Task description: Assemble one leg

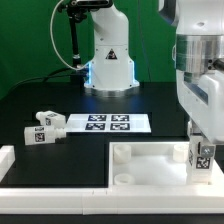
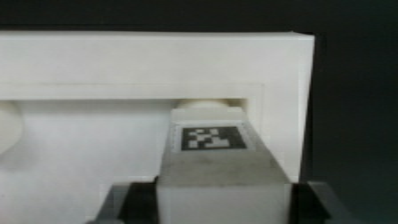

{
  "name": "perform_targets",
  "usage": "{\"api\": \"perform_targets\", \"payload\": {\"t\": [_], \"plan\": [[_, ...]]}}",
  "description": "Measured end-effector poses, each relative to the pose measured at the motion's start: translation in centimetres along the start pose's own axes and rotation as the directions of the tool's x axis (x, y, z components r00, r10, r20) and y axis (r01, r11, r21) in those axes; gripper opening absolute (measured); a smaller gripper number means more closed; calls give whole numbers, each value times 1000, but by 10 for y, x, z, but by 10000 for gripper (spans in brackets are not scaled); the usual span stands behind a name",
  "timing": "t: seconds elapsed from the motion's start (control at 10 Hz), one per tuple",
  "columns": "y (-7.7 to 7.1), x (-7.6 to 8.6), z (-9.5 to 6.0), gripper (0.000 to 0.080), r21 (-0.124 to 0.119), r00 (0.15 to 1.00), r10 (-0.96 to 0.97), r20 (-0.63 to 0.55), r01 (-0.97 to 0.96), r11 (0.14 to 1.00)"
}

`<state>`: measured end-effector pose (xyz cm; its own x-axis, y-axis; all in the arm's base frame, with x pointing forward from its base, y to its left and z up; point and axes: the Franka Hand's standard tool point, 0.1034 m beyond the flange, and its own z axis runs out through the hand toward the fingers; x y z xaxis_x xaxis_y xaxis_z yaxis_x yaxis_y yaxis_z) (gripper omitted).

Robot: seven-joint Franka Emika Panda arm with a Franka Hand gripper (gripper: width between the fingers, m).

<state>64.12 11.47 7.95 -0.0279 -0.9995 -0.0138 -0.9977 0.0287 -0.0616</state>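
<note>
Wrist view shows the end effector (image 2: pixel 208 205) clamped on the leg (image 2: pixel 215 150), likely light, rigid, smooth plastic best pinched on flat sides.

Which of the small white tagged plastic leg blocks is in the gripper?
The upright leg over the tabletop, exterior view's right, clamped by the gripper. The other legs lie loose at left.
</note>
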Motion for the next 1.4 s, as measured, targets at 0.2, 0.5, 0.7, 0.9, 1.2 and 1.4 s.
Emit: {"api": "perform_targets", "payload": {"t": [0.2,0.5,0.7,0.9,1.2,1.4], "plan": [[0,0,0,493,2,998,-63,0,63,998],[5,0,7,639,10,803,-596,-6,596,803],[4,0,7,648,12,728,-686,-14,686,728],[3,2,6,649,11,598,-801,-24,801,598],[-2,6,9,649,18,308,-947,-94,951,308],[-2,6,9,374,21,338,-937,-94,941,337]]}}
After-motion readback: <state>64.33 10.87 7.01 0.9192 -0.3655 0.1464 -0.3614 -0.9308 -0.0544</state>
